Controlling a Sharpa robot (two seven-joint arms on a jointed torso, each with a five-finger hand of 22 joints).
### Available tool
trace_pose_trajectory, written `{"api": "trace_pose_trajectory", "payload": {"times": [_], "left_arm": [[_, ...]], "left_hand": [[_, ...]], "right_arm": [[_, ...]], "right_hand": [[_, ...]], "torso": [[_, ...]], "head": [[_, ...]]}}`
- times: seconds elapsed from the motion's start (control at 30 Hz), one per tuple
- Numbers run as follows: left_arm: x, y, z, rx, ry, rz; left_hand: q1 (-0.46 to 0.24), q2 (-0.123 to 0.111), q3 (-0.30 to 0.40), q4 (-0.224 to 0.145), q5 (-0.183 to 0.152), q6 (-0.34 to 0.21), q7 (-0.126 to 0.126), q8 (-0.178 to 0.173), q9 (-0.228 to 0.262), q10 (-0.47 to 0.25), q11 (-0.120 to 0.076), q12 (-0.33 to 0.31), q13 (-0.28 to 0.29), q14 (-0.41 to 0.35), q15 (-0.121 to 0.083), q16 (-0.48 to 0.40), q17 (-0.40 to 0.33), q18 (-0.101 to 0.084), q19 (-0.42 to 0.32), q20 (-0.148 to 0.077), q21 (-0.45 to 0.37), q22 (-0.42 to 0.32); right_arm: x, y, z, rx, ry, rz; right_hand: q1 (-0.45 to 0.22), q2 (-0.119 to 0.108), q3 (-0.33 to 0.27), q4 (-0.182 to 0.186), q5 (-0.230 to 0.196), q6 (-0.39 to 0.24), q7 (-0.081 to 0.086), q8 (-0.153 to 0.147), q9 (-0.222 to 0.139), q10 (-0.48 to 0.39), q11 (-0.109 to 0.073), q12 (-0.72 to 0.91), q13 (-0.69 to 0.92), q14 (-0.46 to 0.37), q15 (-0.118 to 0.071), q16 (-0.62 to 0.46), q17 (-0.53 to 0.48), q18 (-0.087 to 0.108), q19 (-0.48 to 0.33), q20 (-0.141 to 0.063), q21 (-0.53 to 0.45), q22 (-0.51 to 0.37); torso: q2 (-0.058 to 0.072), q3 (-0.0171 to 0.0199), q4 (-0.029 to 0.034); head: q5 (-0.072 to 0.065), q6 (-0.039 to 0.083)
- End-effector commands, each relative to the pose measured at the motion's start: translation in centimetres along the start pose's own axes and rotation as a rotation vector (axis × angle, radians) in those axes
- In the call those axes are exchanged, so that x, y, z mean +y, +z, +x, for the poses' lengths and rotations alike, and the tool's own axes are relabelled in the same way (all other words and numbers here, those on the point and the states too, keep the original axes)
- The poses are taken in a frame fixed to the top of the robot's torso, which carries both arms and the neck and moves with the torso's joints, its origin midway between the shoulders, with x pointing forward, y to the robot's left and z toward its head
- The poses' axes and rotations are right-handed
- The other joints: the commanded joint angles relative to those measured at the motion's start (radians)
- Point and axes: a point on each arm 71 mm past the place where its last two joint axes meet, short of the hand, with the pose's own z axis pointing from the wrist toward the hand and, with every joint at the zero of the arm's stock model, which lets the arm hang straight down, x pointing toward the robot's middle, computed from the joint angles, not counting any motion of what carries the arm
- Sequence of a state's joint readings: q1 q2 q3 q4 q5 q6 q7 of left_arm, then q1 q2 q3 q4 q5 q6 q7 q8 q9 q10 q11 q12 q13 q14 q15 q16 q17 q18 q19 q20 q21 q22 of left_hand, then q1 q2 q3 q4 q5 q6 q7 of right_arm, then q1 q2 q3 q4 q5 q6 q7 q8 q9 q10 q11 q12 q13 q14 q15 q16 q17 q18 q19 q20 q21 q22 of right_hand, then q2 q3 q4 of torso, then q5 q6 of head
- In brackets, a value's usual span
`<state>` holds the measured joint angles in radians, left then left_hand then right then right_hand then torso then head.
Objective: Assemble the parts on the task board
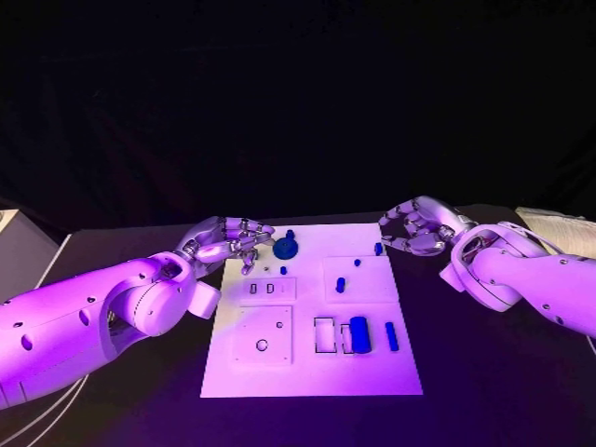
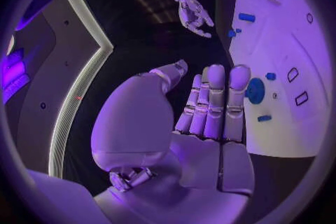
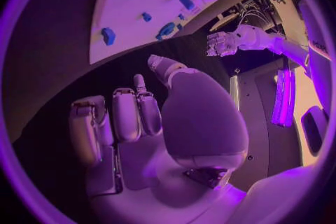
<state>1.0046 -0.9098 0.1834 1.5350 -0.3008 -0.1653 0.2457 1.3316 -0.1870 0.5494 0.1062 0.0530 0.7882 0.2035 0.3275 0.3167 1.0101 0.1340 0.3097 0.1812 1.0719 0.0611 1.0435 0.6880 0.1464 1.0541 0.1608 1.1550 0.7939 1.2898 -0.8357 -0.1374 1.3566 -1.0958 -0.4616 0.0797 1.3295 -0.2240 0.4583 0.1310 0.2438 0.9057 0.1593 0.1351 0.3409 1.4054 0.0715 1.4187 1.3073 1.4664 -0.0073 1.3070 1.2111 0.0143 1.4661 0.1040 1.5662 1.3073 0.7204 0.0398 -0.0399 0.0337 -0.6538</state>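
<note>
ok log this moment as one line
left hand: empty, at task board far-left corner | right hand: empty, off far-right corner | round blue part: on board by left fingers

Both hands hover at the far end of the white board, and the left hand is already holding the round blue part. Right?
Not quite. The left hand holds nothing; the left wrist view shows the round blue part lying on the board beside its fingers. Both hands, including the right hand, do hover at the far end.
</note>
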Motion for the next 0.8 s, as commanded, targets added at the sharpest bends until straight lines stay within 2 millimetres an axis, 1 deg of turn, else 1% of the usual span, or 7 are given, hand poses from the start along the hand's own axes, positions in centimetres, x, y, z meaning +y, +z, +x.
{"api": "trace_pose_trajectory", "payload": {"times": [0.03,0.3,0.4,0.47,0.53,0.63,0.8], "left_arm": [[0.0,0.0,0.3,0.022,-0.009,0.01],[0.2,-0.2,0.3,0.022,-0.011,0.007],[0.3,-0.2,0.3,0.023,-0.013,0.005],[0.3,-0.2,0.3,0.023,-0.013,0.005],[0.3,-0.2,0.4,0.025,-0.014,0.004],[0.4,-0.2,0.4,0.025,-0.015,0.003],[0.5,-0.2,0.4,0.026,-0.016,0.001]], "left_hand": [[-0.004,0.007,0.006,-0.003,-0.004,-0.002,0.007,0.007,0.001,0.007,0.003,-0.001,-0.001,0.002,0.002,-0.007,-0.001,0.009,-0.005,-0.001,-0.003,0.0],[-0.004,0.007,0.006,-0.003,-0.004,-0.002,0.007,0.007,0.001,0.007,0.003,-0.001,-0.001,0.002,0.002,-0.007,-0.001,0.009,-0.005,-0.001,-0.003,0.0],[-0.004,0.006,0.006,-0.004,-0.004,-0.003,0.007,0.007,0.002,0.007,0.003,-0.001,-0.001,0.002,0.002,-0.007,-0.001,0.009,-0.005,-0.001,-0.004,-0.001],[-0.004,0.006,0.006,-0.004,-0.004,-0.003,0.007,0.007,0.002,0.007,0.003,-0.001,-0.001,0.002,0.002,-0.007,-0.001,0.009,-0.005,-0.001,-0.004,-0.001],[-0.004,0.006,0.006,-0.004,-0.004,-0.003,0.007,0.007,0.002,0.006,0.003,-0.001,-0.001,0.001,0.002,-0.007,-0.001,0.009,-0.005,-0.001,-0.004,0.0],[-0.004,0.006,0.006,-0.004,-0.004,-0.003,0.007,0.007,0.002,0.006,0.003,-0.001,-0.001,0.001,0.002,-0.007,-0.001,0.009,-0.005,-0.001,-0.004,0.0],[-0.004,0.005,0.006,-0.004,-0.004,-0.003,0.007,0.006,0.001,0.006,0.003,-0.001,-0.001,0.001,0.002,-0.008,-0.001,0.009,-0.006,-0.001,-0.005,-0.002]], "right_arm": [[-0.6,-0.5,0.4,0.043,-0.036,0.007],[-2.3,-1.3,1.4,0.092,-0.11,0.031],[-2.7,-1.0,1.7,0.092,-0.129,0.038],[-2.8,-0.7,1.8,0.091,-0.134,0.041],[-2.9,-0.4,2.0,0.091,-0.137,0.045],[-2.9,0.0,2.1,0.091,-0.138,0.049],[-2.9,0.9,2.5,0.09,-0.14,0.056]], "right_hand": [[0.004,-0.013,-0.001,-0.007,0.003,0.009,0.001,0.005,0.001,-0.004,0.002,-0.003,0.079,0.016,0.003,-0.001,0.001,-0.014,0.105,-0.003,0.005,0.263],[0.009,-0.028,-0.008,-0.018,-0.023,-0.009,0.002,-0.003,-0.004,-0.003,0.003,-0.003,0.079,0.02,0.003,0.004,0.011,-0.014,0.105,-0.002,0.005,0.263],[0.019,-0.027,-0.021,-0.024,-0.029,-0.042,0.008,-0.023,-0.012,-0.006,0.009,-0.006,0.076,0.02,0.008,0.004,0.014,-0.014,0.105,0.001,0.005,0.263],[0.022,-0.024,-0.029,-0.025,-0.031,-0.052,0.011,-0.03,-0.015,-0.006,0.011,-0.006,0.076,0.021,0.009,0.005,0.016,-0.014,0.105,0.002,0.005,0.263],[0.024,-0.023,-0.033,-0.025,-0.032,-0.055,0.011,-0.032,-0.016,-0.006,0.012,-0.006,0.076,0.021,0.01,0.005,0.017,-0.014,0.105,0.003,0.005,0.263],[0.024,-0.022,-0.034,-0.024,-0.032,-0.057,0.012,-0.033,-0.017,-0.005,0.012,-0.005,0.077,0.022,0.01,0.006,0.019,-0.014,0.105,0.003,0.005,0.263],[0.024,-0.017,-0.04,-0.022,-0.033,-0.06,0.013,-0.036,-0.018,-0.004,0.013,-0.004,0.079,0.023,0.011,0.008,0.021,-0.014,0.105,0.004,0.005,0.263]], "torso": [[-0.006,0.003,-0.007],[-0.01,0.0064,-0.0135],[-0.01,0.01,-0.0162],[-0.01,0.0097,-0.0143],[-0.008,0.0071,-0.0103],[-0.007,0.0054,-0.0084],[-0.004,0.0071,-0.0085]], "head": [[-0.006,-0.003],[-0.005,-0.007],[-0.001,-0.009],[-0.003,-0.009],[-0.006,-0.009],[-0.006,-0.01],[-0.004,-0.013]]}}
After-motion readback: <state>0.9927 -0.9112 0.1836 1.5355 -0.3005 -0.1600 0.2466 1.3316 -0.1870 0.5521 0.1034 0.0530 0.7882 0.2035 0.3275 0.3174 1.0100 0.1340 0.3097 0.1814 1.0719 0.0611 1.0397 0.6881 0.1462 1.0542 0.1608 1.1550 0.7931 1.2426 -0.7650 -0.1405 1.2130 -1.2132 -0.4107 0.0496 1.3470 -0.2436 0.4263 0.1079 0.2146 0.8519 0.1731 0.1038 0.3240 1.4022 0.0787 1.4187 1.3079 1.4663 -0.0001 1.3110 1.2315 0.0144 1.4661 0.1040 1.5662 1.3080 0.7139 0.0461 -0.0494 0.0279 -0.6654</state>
